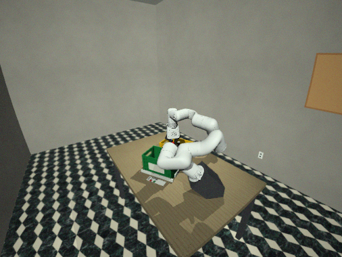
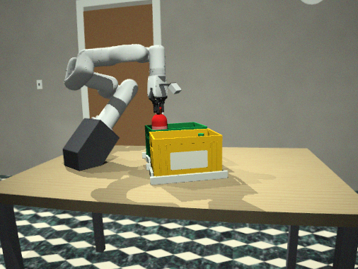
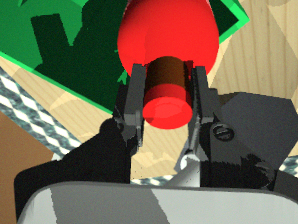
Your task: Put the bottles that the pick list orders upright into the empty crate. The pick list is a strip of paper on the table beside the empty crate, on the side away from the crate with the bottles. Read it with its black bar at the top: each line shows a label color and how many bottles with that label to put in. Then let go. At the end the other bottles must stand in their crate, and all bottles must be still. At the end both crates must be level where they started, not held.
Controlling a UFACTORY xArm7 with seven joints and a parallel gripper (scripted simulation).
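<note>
My gripper (image 2: 159, 110) (image 3: 167, 82) is shut on the neck of a red bottle (image 2: 159, 122) (image 3: 167, 32), which hangs upright. Its pale label shows just above the crate rims in the exterior view; its lower part is hidden behind them. In the wrist view the bottle overlaps a corner of the green crate (image 1: 147, 162) (image 2: 187, 124) (image 3: 15, 41). The yellow crate (image 1: 163, 142) (image 2: 187, 145) stands beside the green one; a green cap (image 2: 201, 134) shows at its rim. The pick list (image 1: 159, 182) lies beside the green crate, with a red and a green mark; its numbers are too small to read.
White raised edging (image 1: 156, 174) (image 2: 189, 178) runs along the bases of the crates. The arm's dark base block (image 1: 207, 186) (image 2: 88, 145) stands on the table (image 1: 236, 182) (image 2: 283, 177) to one side of the crates. The arm hides part of both crates in the top view.
</note>
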